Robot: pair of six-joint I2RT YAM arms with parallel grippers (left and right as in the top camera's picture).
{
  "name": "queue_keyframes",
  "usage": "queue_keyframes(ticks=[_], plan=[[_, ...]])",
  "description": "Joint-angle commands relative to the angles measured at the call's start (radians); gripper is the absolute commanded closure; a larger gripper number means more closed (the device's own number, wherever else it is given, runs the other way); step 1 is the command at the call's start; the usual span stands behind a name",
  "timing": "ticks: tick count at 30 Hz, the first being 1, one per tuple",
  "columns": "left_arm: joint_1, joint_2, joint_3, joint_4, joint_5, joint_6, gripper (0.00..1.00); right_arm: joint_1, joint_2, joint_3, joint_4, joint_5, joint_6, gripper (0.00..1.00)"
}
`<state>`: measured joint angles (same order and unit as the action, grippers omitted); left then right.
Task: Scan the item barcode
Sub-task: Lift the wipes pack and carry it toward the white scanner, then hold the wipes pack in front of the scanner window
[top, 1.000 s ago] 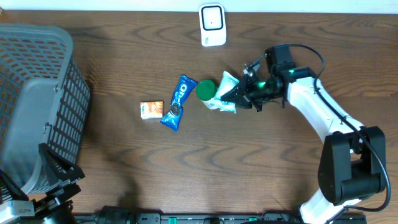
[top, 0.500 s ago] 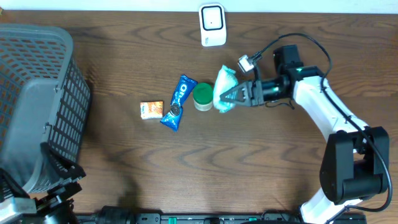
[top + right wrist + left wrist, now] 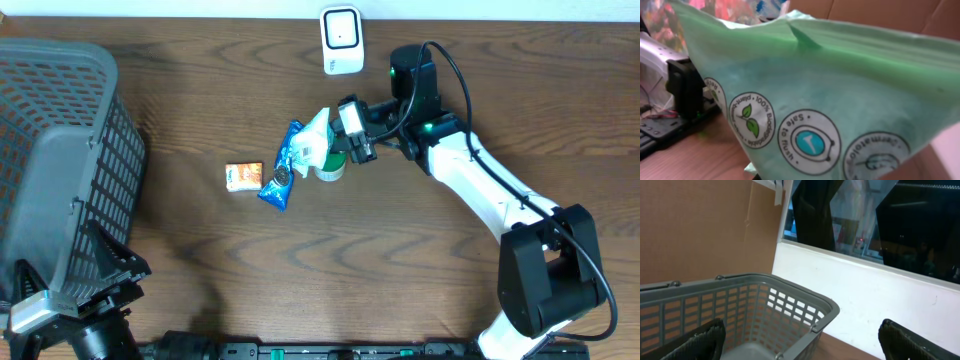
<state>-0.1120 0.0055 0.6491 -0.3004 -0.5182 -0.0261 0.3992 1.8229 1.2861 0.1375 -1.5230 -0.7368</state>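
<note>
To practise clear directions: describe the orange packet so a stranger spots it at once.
Start at the grey basket on the left and move right across the wooden table. The first item is the orange packet, beside a longer blue wrapper; it alone is orange and smallest.

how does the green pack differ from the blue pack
The green pack is pale green and pinched in the right gripper; the blue pack is dark blue and lies free on the table. The green pack shows round printed badges; the blue pack shows white lettering. Both are soft packets.
</note>
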Motion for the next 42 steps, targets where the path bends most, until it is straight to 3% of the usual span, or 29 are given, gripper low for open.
queue_keyframes(ticks=[1, 9, 15, 19, 22, 24, 25, 34, 39, 40, 42], plan=[[0.005, -0.003, 0.002, -0.006, 0.01, -0.002, 0.02, 0.039, -0.026, 0.012, 0.084, -0.038, 0.069, 0.99], [0.005, -0.003, -0.006, -0.055, 0.01, -0.002, 0.02, 0.099, -0.026, 0.012, 0.502, -0.038, 0.071, 0.99], [0.005, -0.003, -0.013, -0.062, 0.01, -0.002, 0.02, 0.1, -0.026, 0.011, 0.558, -0.038, 0.204, 0.99], [0.005, -0.003, -0.013, -0.062, 0.01, -0.002, 0.02, 0.1, -0.026, 0.011, 0.558, -0.038, 0.474, 0.99], [0.005, -0.003, -0.013, -0.062, 0.01, -0.002, 0.02, 0.092, -0.026, 0.011, 0.546, -0.038, 0.844, 0.99], [0.005, -0.003, -0.014, -0.063, 0.01, -0.002, 0.02, 0.079, -0.026, 0.011, 0.521, -0.038, 1.197, 0.99], [0.005, -0.003, -0.015, -0.063, 0.01, -0.002, 0.02, 0.07, -0.026, 0.01, 0.521, -0.038, 1.306, 0.99], [0.005, -0.003, -0.049, -0.072, 0.014, -0.016, 0.02, 0.015, -0.025, 0.0, 0.471, -0.034, 1.643, 0.99], [0.005, 0.0, -0.126, -0.063, 0.011, -0.295, 0.02, -0.052, -0.024, 0.0, 0.472, 0.047, 1.736, 0.99], [0.005, 0.0, -0.174, -0.013, 0.005, -0.46, 0.02, -0.08, -0.024, 0.0, 0.47, 0.085, 1.722, 0.98], [0.005, 0.0, -0.235, 0.061, 0.005, -0.611, 0.02, -0.109, -0.024, 0.0, 0.453, 0.126, 1.697, 0.99]])
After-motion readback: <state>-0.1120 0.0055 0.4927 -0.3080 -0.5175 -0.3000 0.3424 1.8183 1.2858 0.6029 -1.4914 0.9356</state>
